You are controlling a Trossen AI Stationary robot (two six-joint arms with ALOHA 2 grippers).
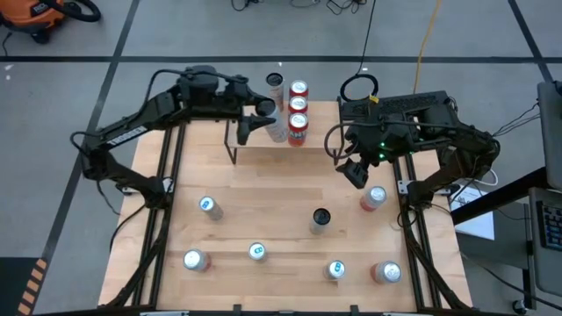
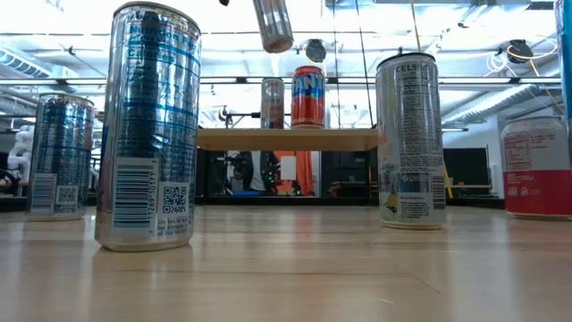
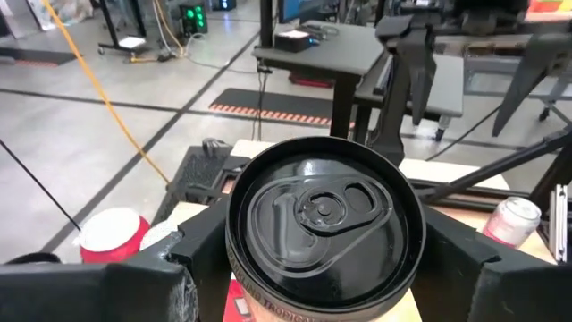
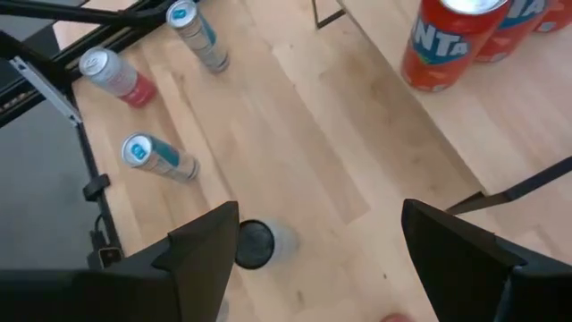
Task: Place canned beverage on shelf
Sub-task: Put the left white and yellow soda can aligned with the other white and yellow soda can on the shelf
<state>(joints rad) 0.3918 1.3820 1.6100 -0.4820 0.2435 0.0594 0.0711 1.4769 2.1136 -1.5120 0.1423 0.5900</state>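
The shelf (image 2: 286, 139) stands at the table's far middle (image 1: 320, 132). On its top board are two red cans (image 1: 299, 107), a third (image 1: 299, 130) and a dark-topped can (image 1: 275, 81). My left gripper (image 1: 260, 123) is over the shelf's left part, shut on a pale can with a black top (image 3: 326, 224), which shows high above the board in the low view (image 2: 273, 25). My right gripper (image 1: 356, 171) hangs open over the table right of the shelf, with nothing between its fingers (image 4: 317, 259). My left gripper pinches the can's side wall just under the top rim (image 3: 234, 255), one finger (image 3: 179, 264) on each side. The fingers come nearly level from the table's left. The can is lifted clear above the shelf board, slightly tilted, its black top up.
Several cans stand on the tabletop: silver-blue ones (image 1: 208, 206), (image 1: 195, 260), (image 1: 257, 252), (image 1: 336, 269), red-white ones (image 1: 373, 197), (image 1: 386, 273) and a black-topped one (image 1: 320, 219). The shelf's thin black leg (image 1: 231, 145) is at its left end.
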